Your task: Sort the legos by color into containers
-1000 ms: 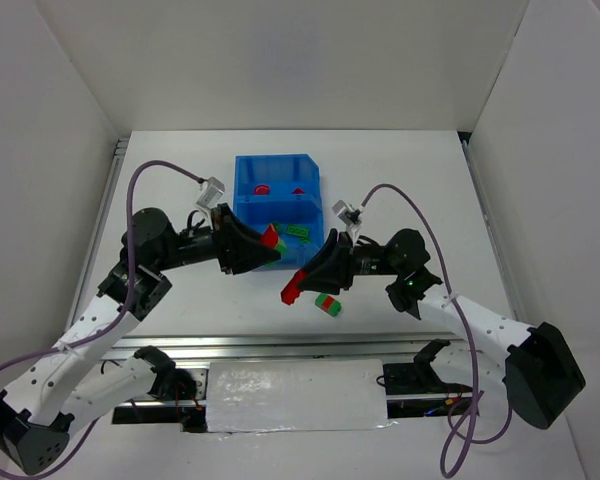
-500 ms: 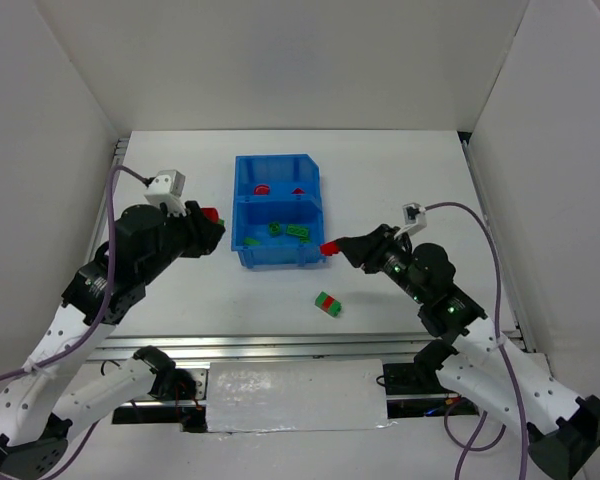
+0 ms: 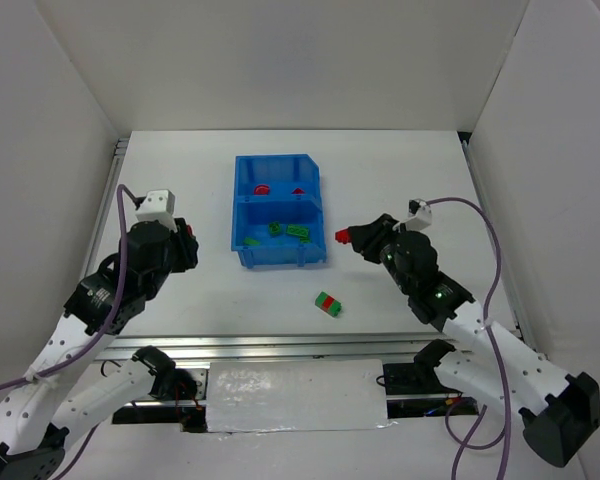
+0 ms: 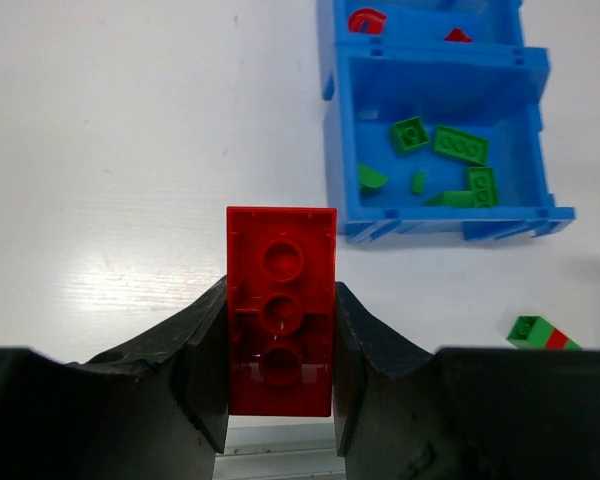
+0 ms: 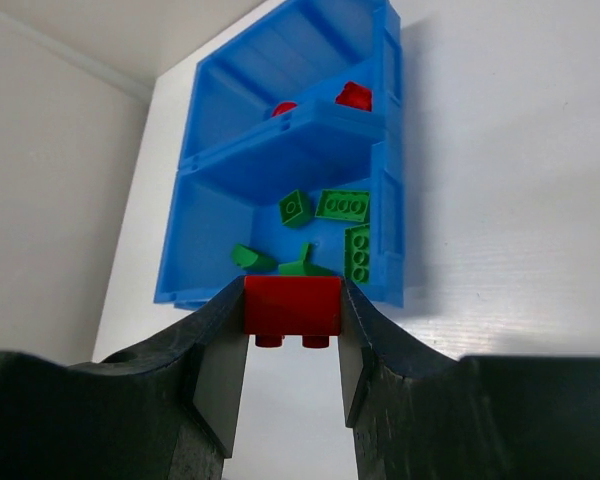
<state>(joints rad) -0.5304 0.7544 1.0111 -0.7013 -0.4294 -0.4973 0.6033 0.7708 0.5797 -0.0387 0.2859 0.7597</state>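
Holding one red brick apiece, both grippers sit clear of the blue bin.
- Left gripper: fingers clamped on a long red brick, left of the bin and apart from it.
- Right gripper: fingers clamped on a short red brick, right of the bin's near corner.
- Bin, far compartment: two red pieces.
- Bin, near compartment: several green pieces.
- Green-red-green stack: on the table, in front of the bin, near its right corner.
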